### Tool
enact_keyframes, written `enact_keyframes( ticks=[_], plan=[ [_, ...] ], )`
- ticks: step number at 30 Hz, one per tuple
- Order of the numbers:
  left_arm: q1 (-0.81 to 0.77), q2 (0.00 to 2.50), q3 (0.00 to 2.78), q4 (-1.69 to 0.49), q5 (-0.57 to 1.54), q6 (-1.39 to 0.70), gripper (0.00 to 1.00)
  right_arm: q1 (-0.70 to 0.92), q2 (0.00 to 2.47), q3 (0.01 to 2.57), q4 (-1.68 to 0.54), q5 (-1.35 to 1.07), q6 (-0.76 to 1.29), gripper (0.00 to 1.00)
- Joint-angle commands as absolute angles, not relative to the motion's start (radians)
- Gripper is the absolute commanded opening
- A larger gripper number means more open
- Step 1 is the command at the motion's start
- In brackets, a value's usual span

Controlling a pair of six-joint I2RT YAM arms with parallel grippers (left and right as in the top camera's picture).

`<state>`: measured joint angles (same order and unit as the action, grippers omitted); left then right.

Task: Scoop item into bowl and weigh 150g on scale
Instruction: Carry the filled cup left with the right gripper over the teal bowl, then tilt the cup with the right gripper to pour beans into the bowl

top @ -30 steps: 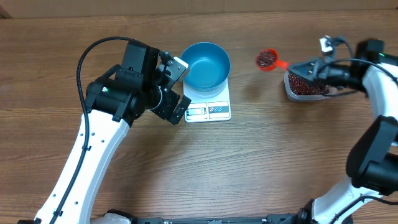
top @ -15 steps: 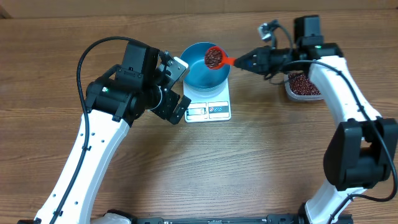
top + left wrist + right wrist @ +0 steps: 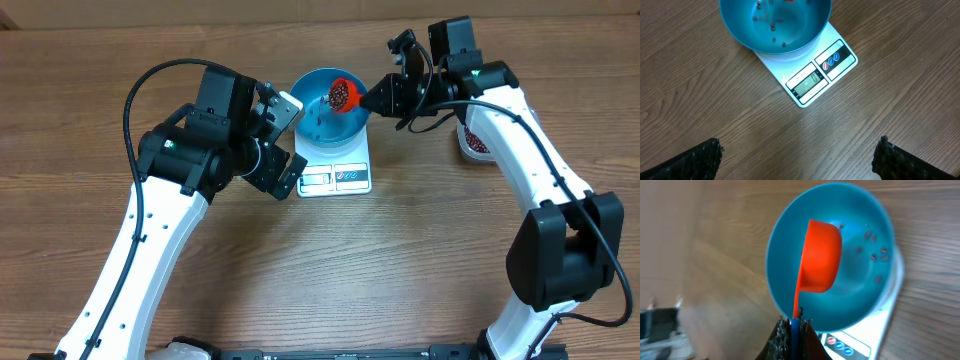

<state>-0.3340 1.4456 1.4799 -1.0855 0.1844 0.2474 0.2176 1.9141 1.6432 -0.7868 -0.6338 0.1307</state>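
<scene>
The right claw (image 3: pixel 384 98) is clamped tight on the handle of an orange scoop (image 3: pixel 343 95), which is tipped over the blue bowl (image 3: pixel 312 84) from its 3 o'clock side. A few beans (image 3: pixel 773 38) lie scattered inside the bowl, which sits on the white scale (image 3: pixel 336 177). The left claw (image 3: pixel 799 159) hangs wide open and empty at the scale's 9 o'clock. A clear tub (image 3: pixel 470 143) stands off at 3 o'clock.

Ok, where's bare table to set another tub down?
Bare: the wide table stretch on the scale's display side, between the two arms, and the far left corner. Crowded: around the bowl, with the left gripper beside it, the scoop over it and the tub just right.
</scene>
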Motion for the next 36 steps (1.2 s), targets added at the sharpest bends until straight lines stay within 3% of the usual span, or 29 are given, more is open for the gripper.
enact_keyframes(
  ticks=[1,19,36],
  plan=[
    [-0.341,1.438,1.495,-1.085,0.199,0.273,1.00,0.257,1.872,1.716,-0.816,-0.492,0.122,0.04],
    [-0.341,1.438,1.495,-1.085,0.199,0.273,1.00,0.417,1.872,1.782,-0.926,-0.084,0.070,0.04],
    [-0.340,1.438,1.495,-1.085,0.200,0.273,1.00,0.477,1.864,1.782,-0.923,-0.034,-0.062,0.04]
  ],
)
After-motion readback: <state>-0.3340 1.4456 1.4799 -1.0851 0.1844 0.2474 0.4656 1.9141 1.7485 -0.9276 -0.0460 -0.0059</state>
